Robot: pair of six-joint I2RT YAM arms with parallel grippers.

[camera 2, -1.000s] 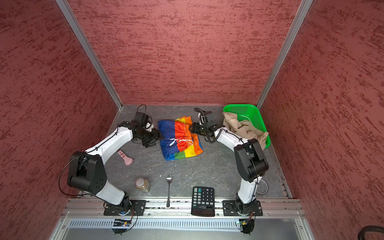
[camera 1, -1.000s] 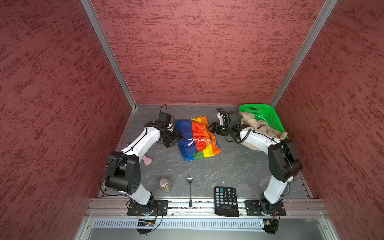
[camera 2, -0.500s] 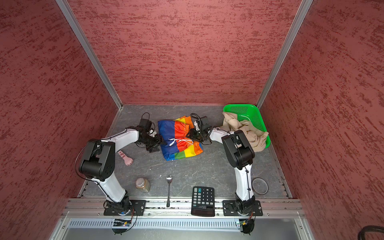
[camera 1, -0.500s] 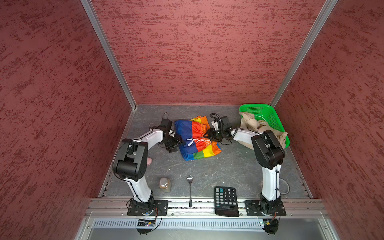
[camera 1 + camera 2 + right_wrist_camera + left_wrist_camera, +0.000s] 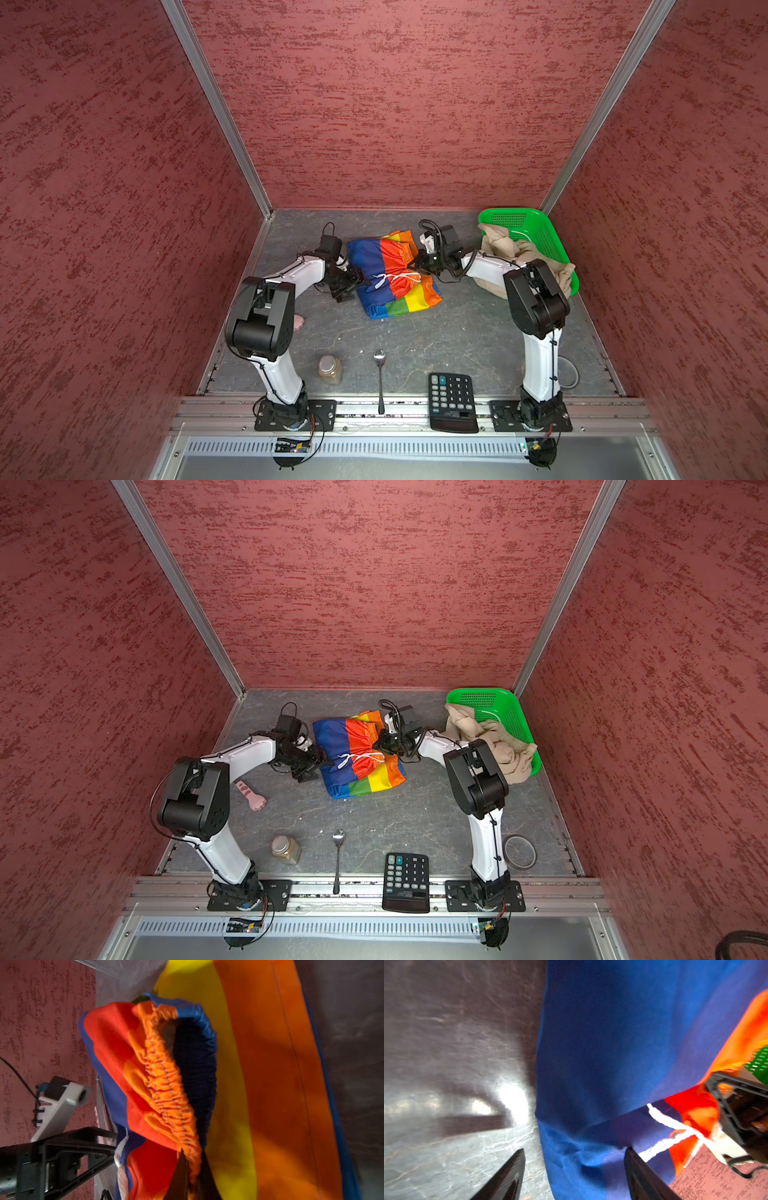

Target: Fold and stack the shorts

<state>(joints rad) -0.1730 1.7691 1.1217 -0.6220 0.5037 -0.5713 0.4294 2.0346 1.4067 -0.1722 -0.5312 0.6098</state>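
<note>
Two grippers flank rainbow shorts [image 5: 392, 276] mid-table: right gripper [image 5: 190, 1159] clamped on orange waistband [image 5: 166, 1088], left gripper [image 5: 574, 1153] jaws apart astride blue edge [image 5: 548, 1142]. Waistband axis runs btwn them; beige shorts [image 5: 519, 257] in green basket [image 5: 544, 239].

The rainbow-striped shorts [image 5: 384, 264] are banded blue, red, orange, yellow, green, with a white drawstring [image 5: 392, 279]; right of them, plain beige shorts [image 5: 521, 254], bright green basket [image 5: 540, 226].

Shorts [image 5: 386, 278] on table [image 5: 415, 340], left of basket [image 5: 538, 237]
</note>
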